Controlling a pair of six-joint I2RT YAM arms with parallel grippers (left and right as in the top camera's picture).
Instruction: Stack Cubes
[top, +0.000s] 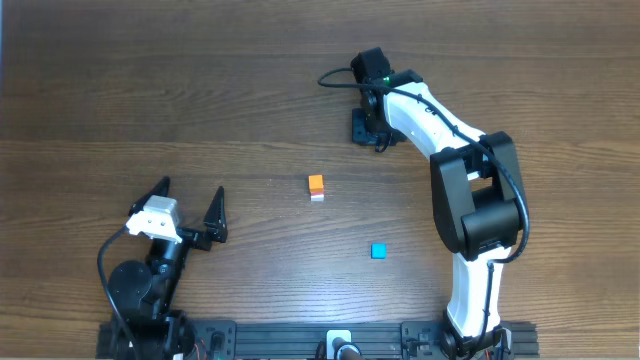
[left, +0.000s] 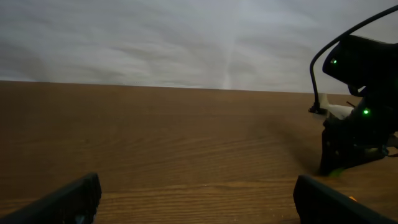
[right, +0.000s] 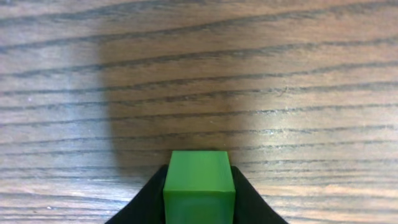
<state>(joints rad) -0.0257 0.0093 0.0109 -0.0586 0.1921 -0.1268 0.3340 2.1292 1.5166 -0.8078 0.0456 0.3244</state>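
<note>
Brown wood-grain bench (top: 150, 90) all the way across, and a pale grey wall (left: 155, 37) rising behind its far edge. Out on the far side, right of centre, the right gripper (right: 199, 194) is pinched on a green cube (right: 199, 180), one black finger on each flank, with its shadow on the boards just beyond it. Mid-bench there's an orange cube (top: 316, 182) touching a white cube (top: 317, 196); stacked or side by side, I can't tell from above. A blue cube (top: 378, 251) sits alone nearer the arms, well apart from that pair. Over on the left, the left gripper (top: 191, 188) hangs near its base, fingers spread wide with nothing between them. Bare wood runs between it and the cubes, and a broad bare stretch lies along the far left. A black rail (top: 290, 332) lines the near edge.
</note>
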